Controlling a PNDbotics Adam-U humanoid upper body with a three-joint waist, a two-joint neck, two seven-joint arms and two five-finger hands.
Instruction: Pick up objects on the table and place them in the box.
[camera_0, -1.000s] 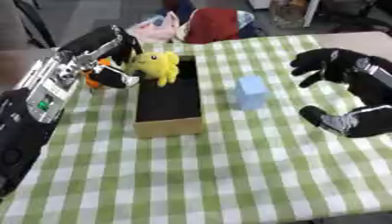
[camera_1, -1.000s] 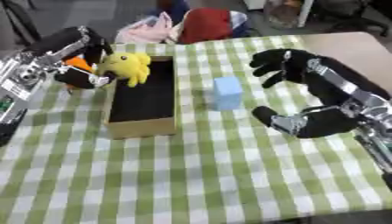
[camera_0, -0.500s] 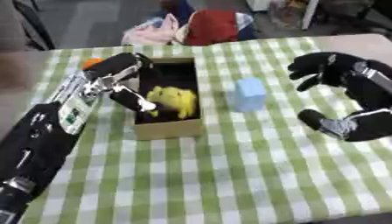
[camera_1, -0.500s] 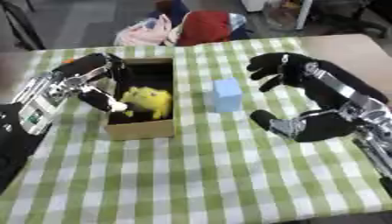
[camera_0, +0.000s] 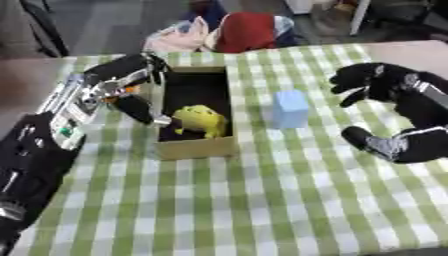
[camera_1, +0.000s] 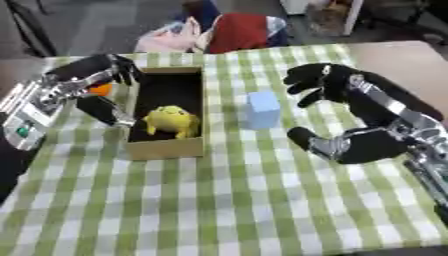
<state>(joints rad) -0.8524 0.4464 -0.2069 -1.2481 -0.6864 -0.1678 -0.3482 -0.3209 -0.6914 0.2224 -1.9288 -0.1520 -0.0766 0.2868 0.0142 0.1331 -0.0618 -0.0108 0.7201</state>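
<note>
Our left hand (camera_1: 92, 82) hangs spread beside the box (camera_1: 166, 145), holding nothing; inside it lies the yellow toy (camera_1: 171, 120). Our right hand (camera_1: 337, 112) hovers open near the blue block (camera_1: 262, 109) on the bench (camera_1: 227, 205).

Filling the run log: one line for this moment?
yellow toy in box | blue block on table | left hand beside box

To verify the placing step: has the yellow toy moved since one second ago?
Yes. The yellow toy went from the box's far left rim, in the left hand, down inside the box.
</note>
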